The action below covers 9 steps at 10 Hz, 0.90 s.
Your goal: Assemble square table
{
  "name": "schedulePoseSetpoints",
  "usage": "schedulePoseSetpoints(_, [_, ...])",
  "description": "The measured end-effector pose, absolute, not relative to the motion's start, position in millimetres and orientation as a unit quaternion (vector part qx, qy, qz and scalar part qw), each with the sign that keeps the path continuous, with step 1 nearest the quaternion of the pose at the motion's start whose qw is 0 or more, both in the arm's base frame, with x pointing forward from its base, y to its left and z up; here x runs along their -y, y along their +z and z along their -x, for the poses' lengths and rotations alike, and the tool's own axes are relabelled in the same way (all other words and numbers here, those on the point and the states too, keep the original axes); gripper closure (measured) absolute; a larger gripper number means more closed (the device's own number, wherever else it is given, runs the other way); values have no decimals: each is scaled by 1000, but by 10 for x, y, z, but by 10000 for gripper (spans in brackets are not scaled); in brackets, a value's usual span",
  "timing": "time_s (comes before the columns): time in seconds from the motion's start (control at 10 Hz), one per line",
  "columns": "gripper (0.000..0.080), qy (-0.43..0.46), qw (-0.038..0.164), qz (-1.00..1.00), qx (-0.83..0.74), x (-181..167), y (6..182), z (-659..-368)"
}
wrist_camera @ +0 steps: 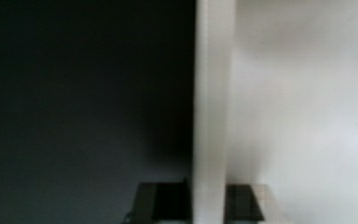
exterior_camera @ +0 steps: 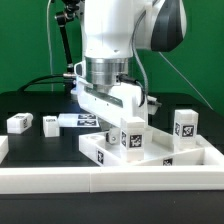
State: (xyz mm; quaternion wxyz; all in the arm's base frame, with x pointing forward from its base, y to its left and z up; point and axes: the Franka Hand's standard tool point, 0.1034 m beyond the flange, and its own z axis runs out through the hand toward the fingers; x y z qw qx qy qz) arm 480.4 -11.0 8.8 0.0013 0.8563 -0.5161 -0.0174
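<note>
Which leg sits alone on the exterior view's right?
The leg standing by itself in the top's far right corner; two others lie together at the exterior view's far left.

We are reading the table [exterior_camera: 30,105] as black and the backdrop [exterior_camera: 20,40] as green. The arm [exterior_camera: 110,30] is showing white, with a dark grey joint cap [exterior_camera: 172,22]. The square top [exterior_camera: 195,150] is showing white with black-and-white square tags. The leg [exterior_camera: 186,124] is showing white with a black-and-white square tag. The marker board [exterior_camera: 78,120] is showing white with black tag patterns. In the wrist view, the fingers [wrist_camera: 158,200] are appearing black.
</note>
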Motion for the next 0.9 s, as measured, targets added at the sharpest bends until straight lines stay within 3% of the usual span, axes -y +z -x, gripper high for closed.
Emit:
schedulePoseSetpoints(0.4, [732, -17, 2, -861, 508, 127, 91, -4806])
schedulePoseSetpoints(0.9, [733, -9, 2, -932, 362, 359, 141, -4875])
